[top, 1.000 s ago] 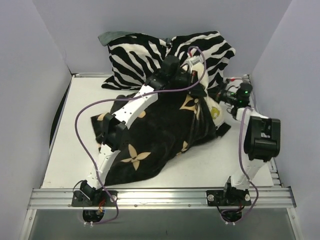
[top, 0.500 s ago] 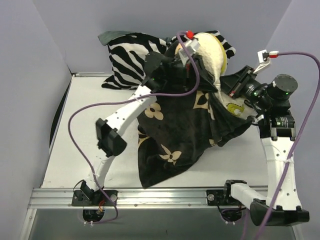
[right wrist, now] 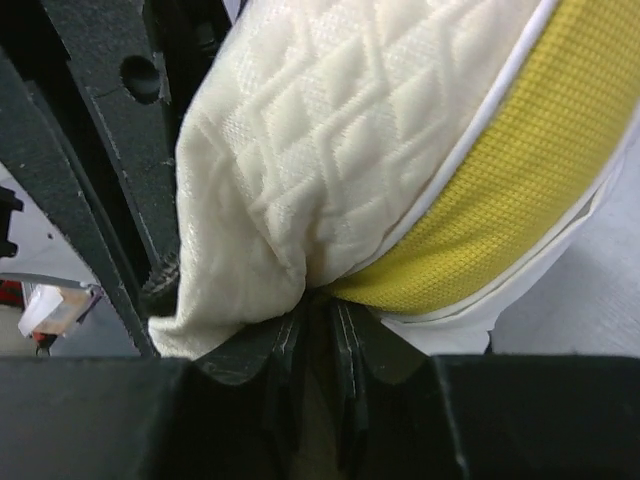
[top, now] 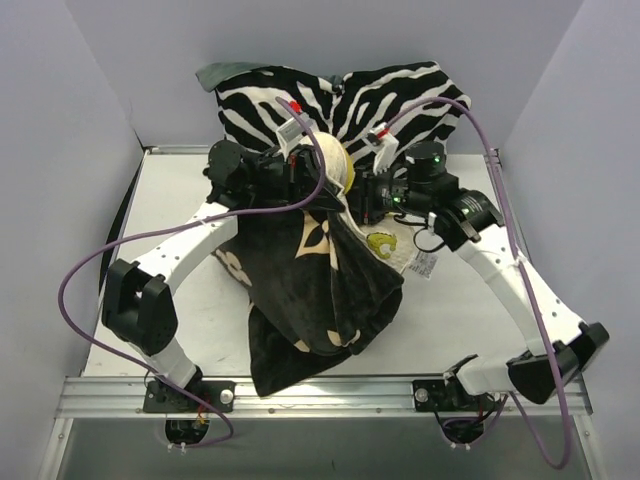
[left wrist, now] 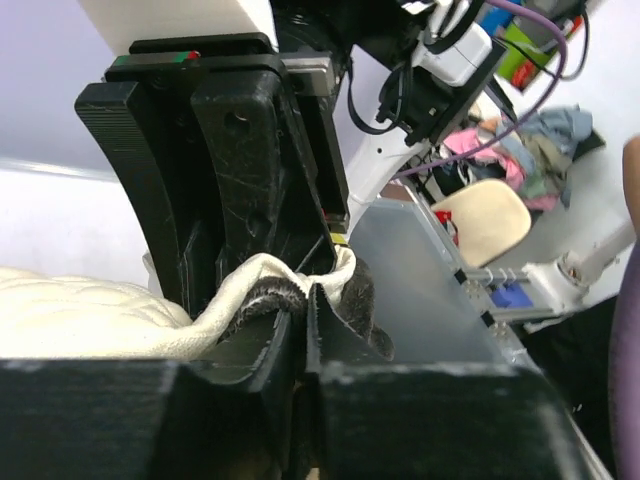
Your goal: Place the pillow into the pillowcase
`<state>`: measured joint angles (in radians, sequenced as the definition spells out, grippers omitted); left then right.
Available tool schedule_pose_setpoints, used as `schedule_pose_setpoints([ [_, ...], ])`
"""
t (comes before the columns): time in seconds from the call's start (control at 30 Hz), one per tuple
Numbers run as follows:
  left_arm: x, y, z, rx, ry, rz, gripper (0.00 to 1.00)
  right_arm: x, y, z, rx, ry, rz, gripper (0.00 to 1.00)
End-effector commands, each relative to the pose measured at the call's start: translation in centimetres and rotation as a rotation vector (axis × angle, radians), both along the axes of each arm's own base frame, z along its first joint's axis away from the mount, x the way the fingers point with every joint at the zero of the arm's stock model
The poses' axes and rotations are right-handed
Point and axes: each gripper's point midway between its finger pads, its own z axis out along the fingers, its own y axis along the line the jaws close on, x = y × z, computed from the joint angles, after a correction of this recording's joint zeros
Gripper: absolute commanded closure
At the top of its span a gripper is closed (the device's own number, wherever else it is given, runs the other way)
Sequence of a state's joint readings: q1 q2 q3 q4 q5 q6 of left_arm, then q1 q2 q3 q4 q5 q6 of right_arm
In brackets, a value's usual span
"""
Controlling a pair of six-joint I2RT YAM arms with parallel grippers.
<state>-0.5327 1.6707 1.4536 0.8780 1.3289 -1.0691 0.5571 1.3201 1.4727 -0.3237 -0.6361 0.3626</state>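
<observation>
The cream pillow point(top: 335, 160) is held up above the table's middle, its logo corner point(top: 385, 243) and white tag poking out right. The black pillowcase point(top: 310, 290) with tan flowers hangs down around it to the table. My left gripper point(top: 318, 182) is shut on the pillowcase's fuzzy black edge point(left wrist: 362, 295) together with a fold of cream fabric; the jaws point(left wrist: 305, 298) meet. The dimpled pillow point(left wrist: 70, 310) is held up between the two grippers. My right gripper point(top: 366, 200) is shut point(right wrist: 320, 305) on the pillow point(right wrist: 350, 130) where its cream face meets the yellow band point(right wrist: 500, 200).
The zebra-striped cushion point(top: 380, 95) leans against the back wall behind both grippers. White walls close the table point(top: 130, 300) on the left, back and right. The two grippers are close together, face to face; purple cables loop over both arms.
Both arms have swung towards the middle and left with the bundle. The pillowcase, spread on the table a second ago, now hangs down from the grippers, and the pillow's top shows.
</observation>
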Motion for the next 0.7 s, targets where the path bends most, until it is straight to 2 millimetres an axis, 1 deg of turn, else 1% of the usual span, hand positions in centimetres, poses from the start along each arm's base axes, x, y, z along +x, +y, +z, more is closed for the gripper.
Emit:
schedule_pose_setpoints([
  [0.0, 0.1, 1.4, 7.0, -0.229, -0.044, 0.209, 0.83, -5.0, 3.9, -1.5, -0.017, 0.133, 0.282, 0.85],
  [0.03, 0.9, 2.0, 6.7, -0.222, -0.032, 0.245, 0.80, -5.0, 4.2, -1.4, -0.013, 0.135, 0.293, 0.85],
  [0.07, 1.5, 2.4, 5.7, -0.204, -0.002, 0.273, 0.77, -4.8, 4.6, -0.7, 0.000, 0.124, 0.313, 0.86],
  [0.1, 1.8, 2.8, 5.6, -0.198, 0.016, 0.293, 0.78, -4.8, 4.6, -0.4, 0.004, 0.113, 0.320, 0.86],
  [0.13, 2.0, 3.4, 5.4, -0.192, 0.007, 0.301, 0.83, -4.8, 4.7, -0.3, 0.004, 0.113, 0.325, 0.85],
  [0.17, 1.4, 3.7, 6.0, -0.224, -0.057, 0.284, 0.91, -4.4, 4.6, -0.2, -0.003, 0.090, 0.317, 0.84],
  [0.2, 0.7, 4.0, 6.5, -0.236, -0.104, 0.261, 0.94, -4.0, 4.2, -0.4, -0.013, 0.087, 0.298, 0.77],
  [0.23, -0.7, 4.1, 6.8, -0.243, -0.169, 0.217, 0.96, -3.6, 3.8, -0.5, -0.017, 0.083, 0.279, 0.73],
  [0.27, -1.4, 4.2, 7.3, -0.258, -0.219, 0.201, 0.98, -2.8, 3.2, -0.4, -0.022, 0.071, 0.246, 0.69],
  [0.3, -2.2, 4.4, 8.0, -0.276, -0.259, 0.192, 0.99, -1.2, 1.9, -0.7, -0.021, 0.086, 0.186, 0.59],
  [0.37, -3.1, 4.5, 8.0, -0.269, -0.291, 0.164, 1.00, 0.8, 0.1, -0.5, -0.015, 0.099, 0.116, 0.47],
  [0.4, -3.8, 4.7, 8.3, -0.279, -0.319, 0.148, 1.00, 2.8, -2.0, 0.4, -0.004, 0.089, 0.040, 0.36],
  [0.47, -5.1, 4.8, 8.4, -0.280, -0.367, 0.112, 1.00, 5.2, -4.4, 1.9, 0.020, 0.075, -0.037, 0.26],
  [0.5, -5.7, 5.0, 8.8, -0.289, -0.397, 0.104, 1.00, 6.0, -5.4, 2.7, 0.040, 0.076, -0.064, 0.18],
  [0.53, -6.1, 5.1, 9.1, -0.296, -0.421, 0.097, 1.00, 7.9, -8.3, 4.7, 0.081, 0.067, -0.160, 0.15],
  [0.6, -6.8, 5.2, 9.8, -0.308, -0.449, 0.082, 1.00, 9.8, -10.6, 5.2, 0.122, 0.107, -0.229, 0.09],
  [0.63, -6.9, 5.2, 10.2, -0.312, -0.458, 0.079, 1.00, 10.6, -12.4, 5.2, 0.155, 0.151, -0.280, 0.08],
  [0.67, -7.2, 5.4, 11.0, -0.328, -0.485, 0.076, 1.00, 11.4, -13.2, 3.8, 0.162, 0.208, -0.296, 0.06],
])
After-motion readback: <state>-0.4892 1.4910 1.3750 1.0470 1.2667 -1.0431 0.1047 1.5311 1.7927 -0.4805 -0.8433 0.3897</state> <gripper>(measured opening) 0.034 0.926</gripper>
